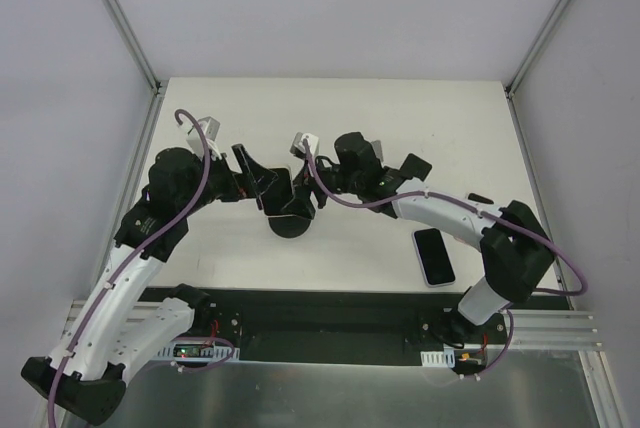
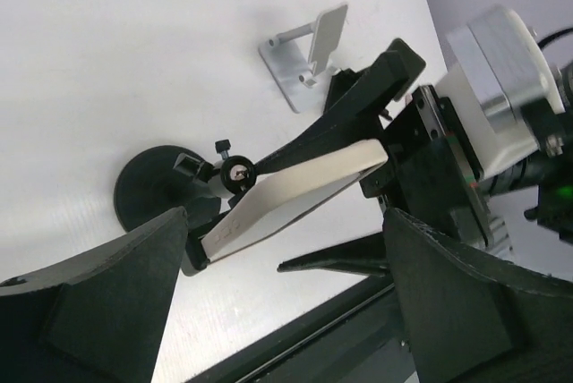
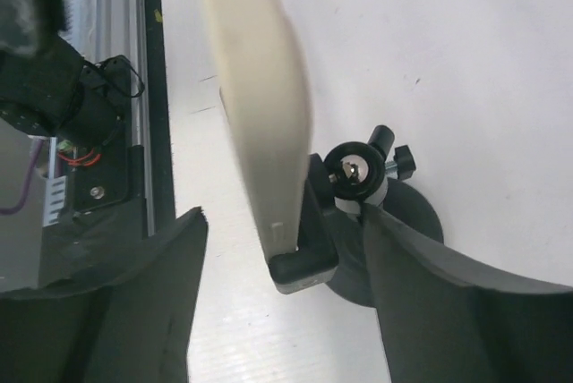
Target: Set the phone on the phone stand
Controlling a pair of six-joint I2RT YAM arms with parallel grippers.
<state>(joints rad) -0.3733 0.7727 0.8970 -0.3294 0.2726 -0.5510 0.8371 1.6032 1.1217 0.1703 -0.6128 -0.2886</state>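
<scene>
Phone point(image 2: 295, 200) leans in black stand point(image 2: 148, 191) between parted fingers of left gripper point(image 2: 286, 222) and right gripper point(image 3: 285, 213), silver stand point(image 2: 304, 56) beyond, hidden overhead; second phone point(image 1: 434, 256) lies apart.

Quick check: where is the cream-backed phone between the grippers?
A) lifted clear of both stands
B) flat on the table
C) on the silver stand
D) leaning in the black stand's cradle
D: the cream-backed phone sits with its lower edge in the lip of the black stand, body tilted up.

Both arms point(image 1: 120, 298) wear white shells on black joints, purple cables point(image 1: 181, 114), and seemingly matte-black pincer fingers point(image 2: 89, 311).
</scene>
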